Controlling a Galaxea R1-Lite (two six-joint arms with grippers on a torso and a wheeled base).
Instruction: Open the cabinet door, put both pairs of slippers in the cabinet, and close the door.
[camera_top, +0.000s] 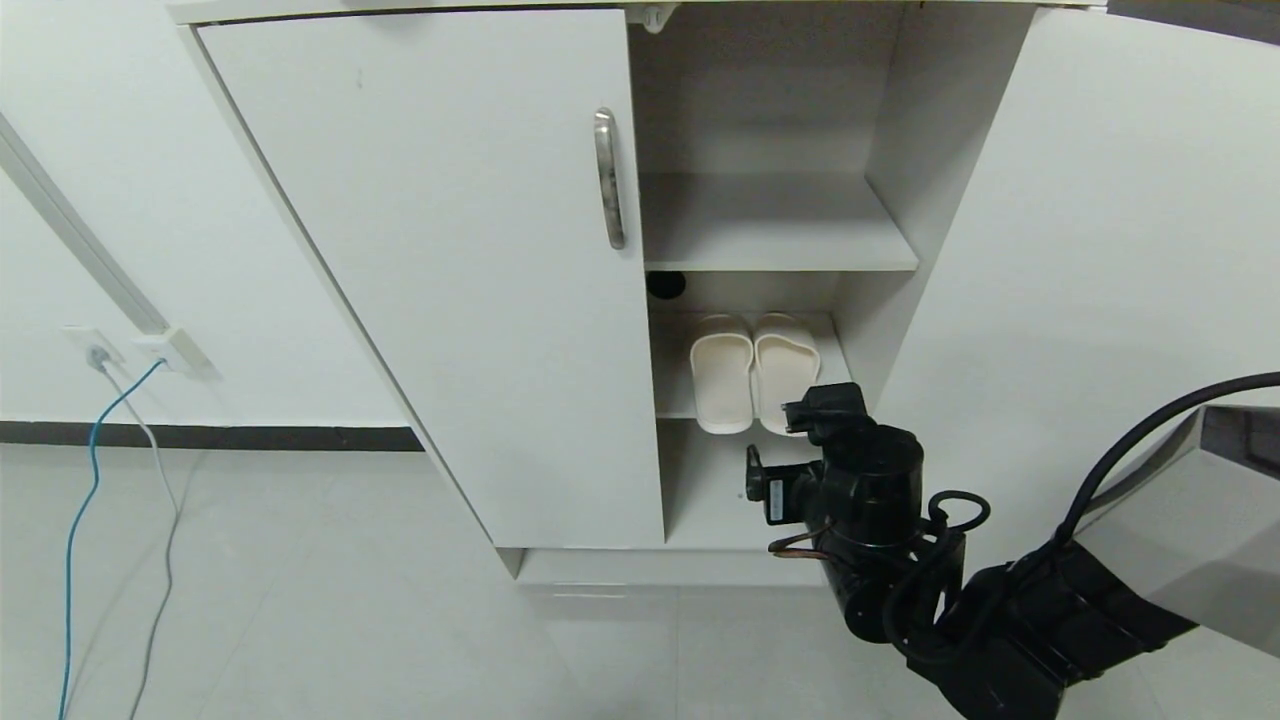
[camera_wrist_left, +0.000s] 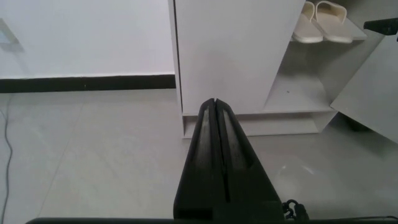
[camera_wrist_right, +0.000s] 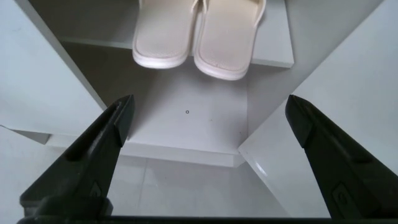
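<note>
The white cabinet has its right door (camera_top: 1080, 250) swung open and its left door (camera_top: 450, 280) closed. One pair of cream slippers (camera_top: 755, 370) lies side by side on the middle shelf, toes inward, heels slightly over the shelf's front edge; I also see this pair of slippers (camera_wrist_right: 199, 37) (camera_wrist_left: 323, 15) from both wrists. My right gripper (camera_top: 790, 440) (camera_wrist_right: 208, 118) is open and holds nothing, just outside the opening, below the slippers and above the bottom shelf (camera_top: 710, 490). My left gripper (camera_wrist_left: 214, 106) is shut and empty, low over the floor, facing the closed door.
The upper shelf (camera_top: 770, 225) is bare. A metal handle (camera_top: 608, 180) runs down the closed door's edge. A blue and a grey cable (camera_top: 90, 480) hang from a wall socket (camera_top: 95, 352) at the left. Pale floor tiles (camera_top: 350, 620) lie before the cabinet.
</note>
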